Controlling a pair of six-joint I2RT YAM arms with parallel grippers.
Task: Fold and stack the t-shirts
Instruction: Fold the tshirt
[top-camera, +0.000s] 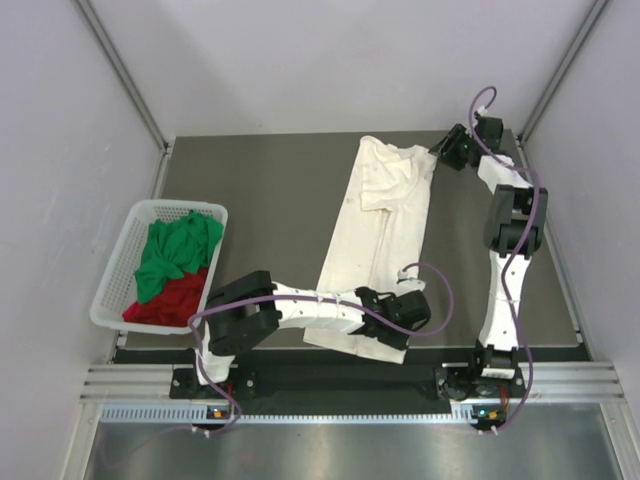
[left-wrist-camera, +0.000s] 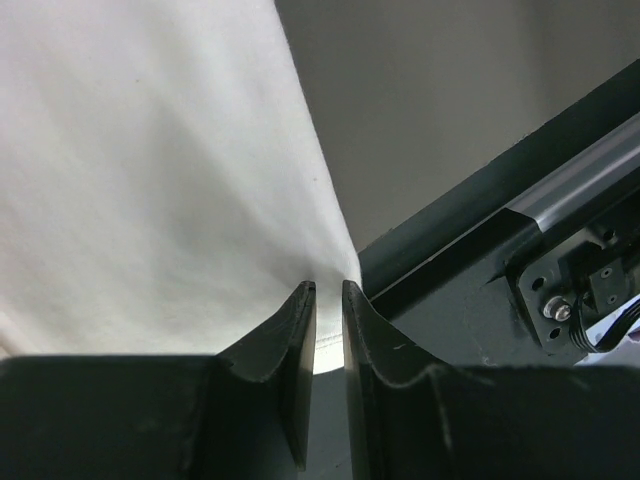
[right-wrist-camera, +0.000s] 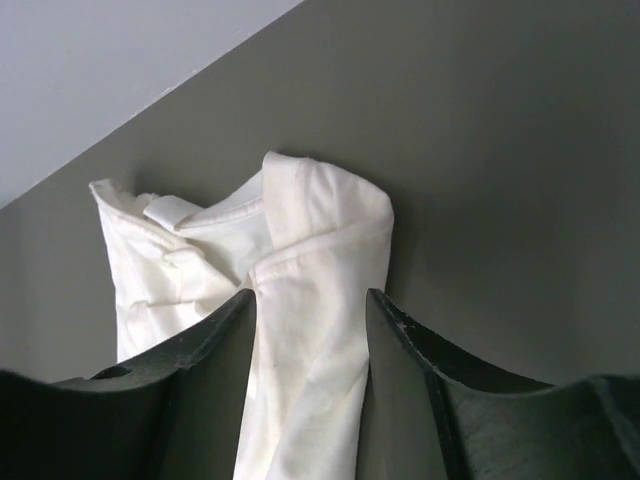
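Cream-white t-shirt (top-camera: 385, 230): lies on the bench (top-camera: 270, 200) to the right of the basket (top-camera: 112, 262) and well apart from it. It is folded into a long strip running from the far side to the near edge.
Green t-shirt (top-camera: 175, 250): crumpled inside the basket, filling its far half.
Red t-shirt (top-camera: 170, 300): inside the basket, at its near end, partly under the green one.
Left gripper (left-wrist-camera: 328, 285): far to the right of the basket, level with its near end. The jaws are almost closed, just above the near hem corner of the cream-white t-shirt.
Right gripper (right-wrist-camera: 310, 295): farthest from the basket, beyond its far end. The jaws stand a fair way apart, and a fold of the cream-white t-shirt's far corner fills the gap and touches both fingers. I cannot tell whether they are squeezing it.
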